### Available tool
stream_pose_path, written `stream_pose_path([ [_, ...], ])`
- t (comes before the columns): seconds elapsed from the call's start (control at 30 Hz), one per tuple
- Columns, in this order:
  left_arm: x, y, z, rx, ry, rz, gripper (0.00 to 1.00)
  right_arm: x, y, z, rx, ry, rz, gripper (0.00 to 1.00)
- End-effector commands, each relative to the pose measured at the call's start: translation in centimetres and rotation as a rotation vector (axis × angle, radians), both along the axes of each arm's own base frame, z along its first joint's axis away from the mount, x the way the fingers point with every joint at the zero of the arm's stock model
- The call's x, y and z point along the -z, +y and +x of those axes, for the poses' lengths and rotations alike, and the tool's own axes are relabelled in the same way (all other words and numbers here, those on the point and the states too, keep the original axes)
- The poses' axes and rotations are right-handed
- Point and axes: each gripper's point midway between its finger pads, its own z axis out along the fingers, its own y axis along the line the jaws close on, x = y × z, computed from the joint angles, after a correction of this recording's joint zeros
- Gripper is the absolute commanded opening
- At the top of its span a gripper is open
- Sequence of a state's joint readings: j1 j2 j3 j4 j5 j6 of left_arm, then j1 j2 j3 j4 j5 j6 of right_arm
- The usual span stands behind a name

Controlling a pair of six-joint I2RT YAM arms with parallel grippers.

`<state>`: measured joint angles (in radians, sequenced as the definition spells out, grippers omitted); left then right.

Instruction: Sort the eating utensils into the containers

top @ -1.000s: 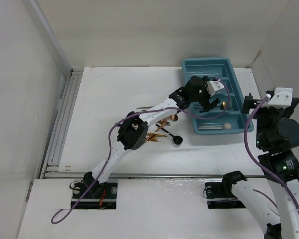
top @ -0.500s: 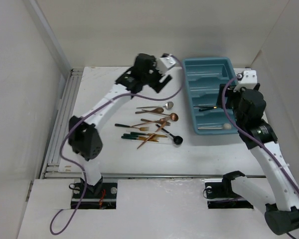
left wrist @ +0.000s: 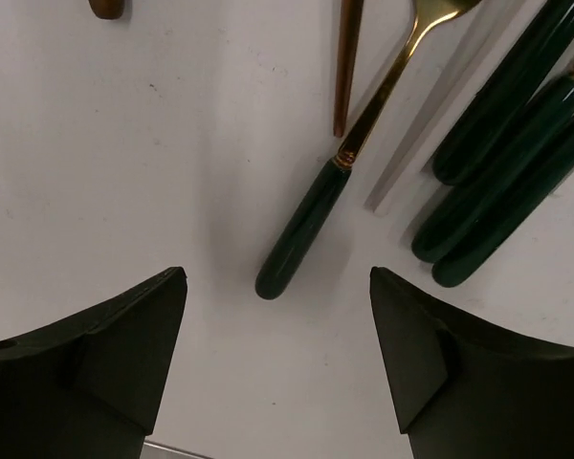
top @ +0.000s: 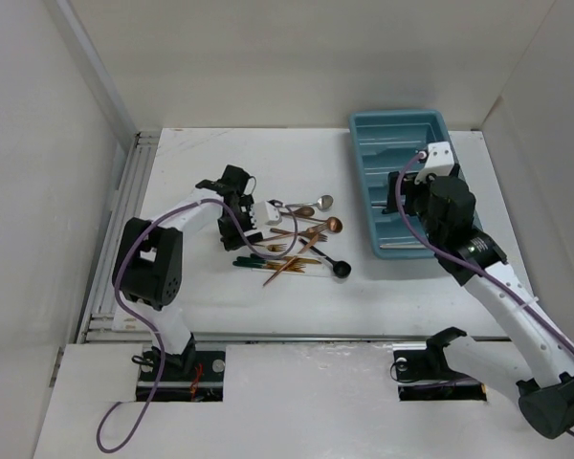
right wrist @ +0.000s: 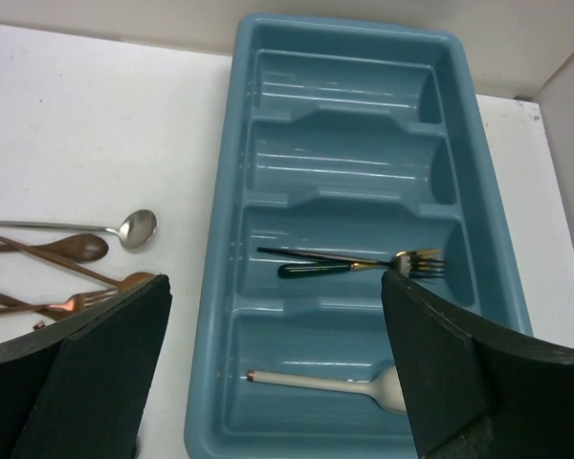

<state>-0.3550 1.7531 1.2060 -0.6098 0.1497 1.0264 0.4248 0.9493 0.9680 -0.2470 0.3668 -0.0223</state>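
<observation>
The eating utensils lie in a loose pile (top: 297, 239) mid-table: copper, gold and green-handled pieces, and a black round-headed spoon (top: 341, 270). My left gripper (top: 247, 228) is open and empty, low over the pile's left end. In the left wrist view its jaws (left wrist: 277, 277) straddle the handle end of a green-handled gold fork (left wrist: 306, 225), without touching it. More green handles (left wrist: 497, 191) lie to the right. My right gripper (top: 399, 199) is open and empty over the teal tray (top: 363, 182). The tray (right wrist: 215, 316) holds a green-handled fork (right wrist: 354, 266) and a cream-white spoon (right wrist: 325, 382) in separate compartments.
A silver spoon (right wrist: 134, 228) and a copper spoon (right wrist: 77, 249) lie just left of the tray. A thin dark stick lies beside the fork in the tray. White walls close in the table at the back, left and right.
My left gripper left the tray, swung across the back of the table, then came down at the pile's left end. My right arm swung in from the right to above the tray.
</observation>
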Motion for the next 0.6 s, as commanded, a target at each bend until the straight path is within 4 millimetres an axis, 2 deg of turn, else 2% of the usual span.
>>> stream_pose_path([
  [0.0,-0.5,1.6,1.1,0.105,-0.039,0.046,0.75,-0.8,0.6,0.3,-0.001,-0.048,0.018,0.95],
  [0.17,3.0,2.2,1.5,0.07,0.0,0.089,0.76,-0.4,0.2,0.3,0.031,-0.043,0.006,0.95],
  [0.23,3.9,2.2,1.4,0.071,0.018,0.095,0.73,-0.5,0.0,0.3,0.041,-0.044,0.004,0.95],
  [0.37,5.5,1.3,-1.0,0.132,0.083,0.11,0.66,-1.0,-0.9,-0.2,0.079,-0.051,0.0,0.95],
  [0.4,6.0,0.8,-2.1,0.154,0.098,0.103,0.6,-1.4,-1.1,-0.4,0.077,-0.062,-0.007,0.95],
  [0.43,6.3,0.7,-2.4,0.148,0.104,0.092,0.5,-1.2,-1.4,-0.5,0.086,-0.054,-0.025,0.95],
  [0.47,6.3,0.3,-2.6,0.147,0.106,0.09,0.27,-1.6,-1.5,-0.5,0.096,-0.062,-0.022,0.95],
  [0.5,6.7,0.3,-2.8,0.129,0.12,0.092,0.18,-1.4,-1.6,-0.6,0.094,-0.054,-0.035,0.95],
  [0.57,6.4,0.4,-2.0,0.085,0.119,0.083,0.01,-1.4,-1.6,-0.6,0.094,-0.054,-0.035,0.95],
])
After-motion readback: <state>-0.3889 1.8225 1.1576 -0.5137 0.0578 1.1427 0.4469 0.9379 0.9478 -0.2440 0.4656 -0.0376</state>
